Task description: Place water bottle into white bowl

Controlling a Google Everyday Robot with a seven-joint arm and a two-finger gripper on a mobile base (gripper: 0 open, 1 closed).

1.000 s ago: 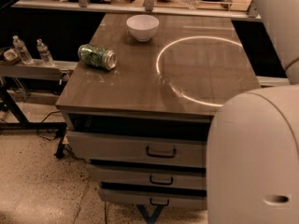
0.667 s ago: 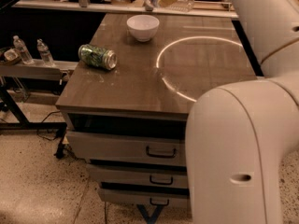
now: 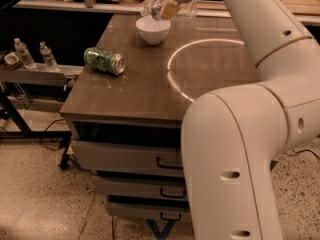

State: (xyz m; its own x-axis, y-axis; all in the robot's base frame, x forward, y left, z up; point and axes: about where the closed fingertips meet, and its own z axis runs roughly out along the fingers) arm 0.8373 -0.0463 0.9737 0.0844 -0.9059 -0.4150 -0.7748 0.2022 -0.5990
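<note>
Gripper (image 3: 167, 8) at the far side of the table (image 3: 135, 89) gripped the clear water bottle (image 3: 151, 9) just above the white bowl (image 3: 153, 30); light, slick, crushable plastic, it looked best held mid-body

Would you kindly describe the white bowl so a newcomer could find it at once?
On the wooden table over the drawers, look to the far end, just under the gripper holding the water bottle. The white bowl sits there: round, plain and open-topped, unlike the green can lying on its side nearer the left edge.
</note>
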